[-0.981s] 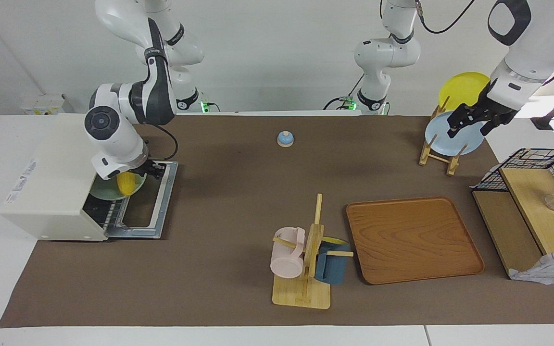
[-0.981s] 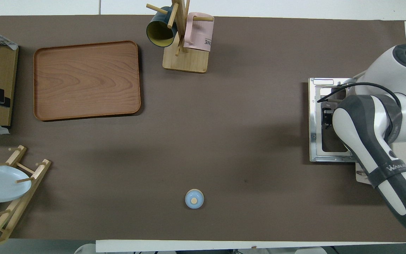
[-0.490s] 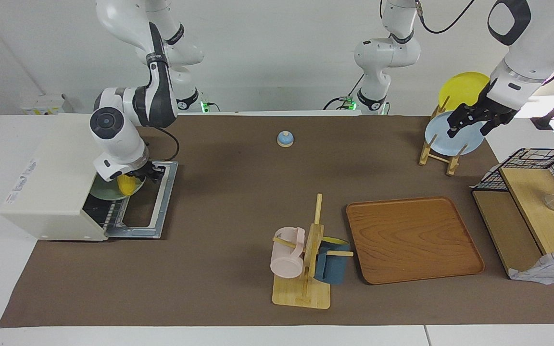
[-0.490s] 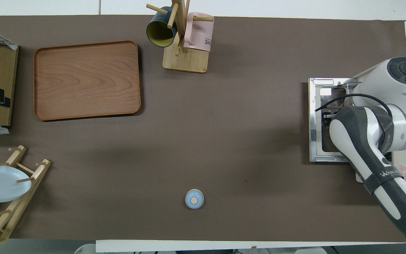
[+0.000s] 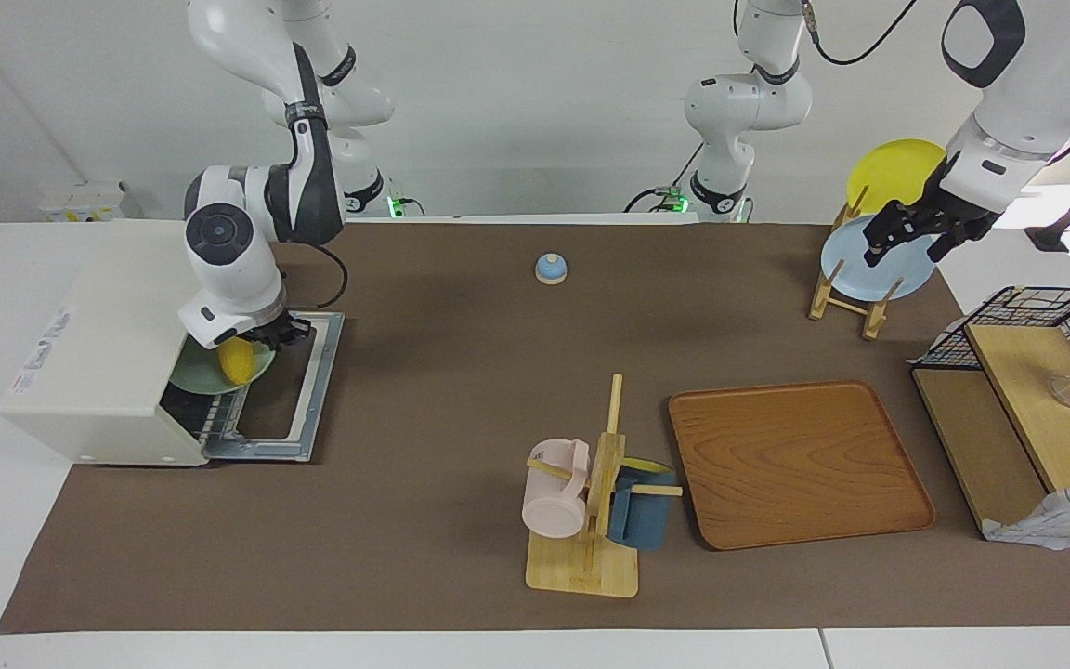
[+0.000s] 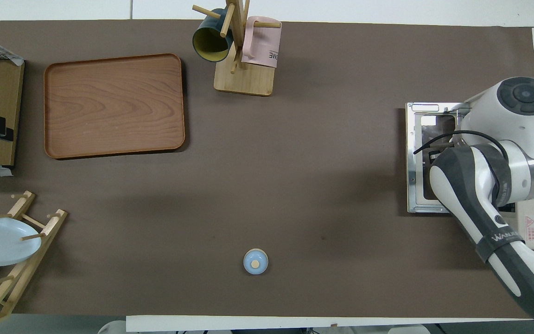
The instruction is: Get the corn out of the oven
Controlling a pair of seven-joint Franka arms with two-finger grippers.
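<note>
Right now the right claw [image 5: 252,336] sat at the mouth of the oven [image 5: 103,358] w/ its door down, just beside the corn [image 5: 237,360], which lay on a green plate [image 5: 189,372] on the rack. Couldn't tell if its fingers gripped. Left claw [image 5: 911,240] waited over the plate rack [image 5: 846,293], open.

"ME" – end of a cut-off word on the pink mug [image 6: 261,42], "WANJA"-like lettering on the right arm's band [image 6: 499,239]

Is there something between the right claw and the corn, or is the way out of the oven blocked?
Nothing visible does. The right claw is right beside the corn, which lies on a green plate at the oven mouth; the door lies open and flat.
</note>
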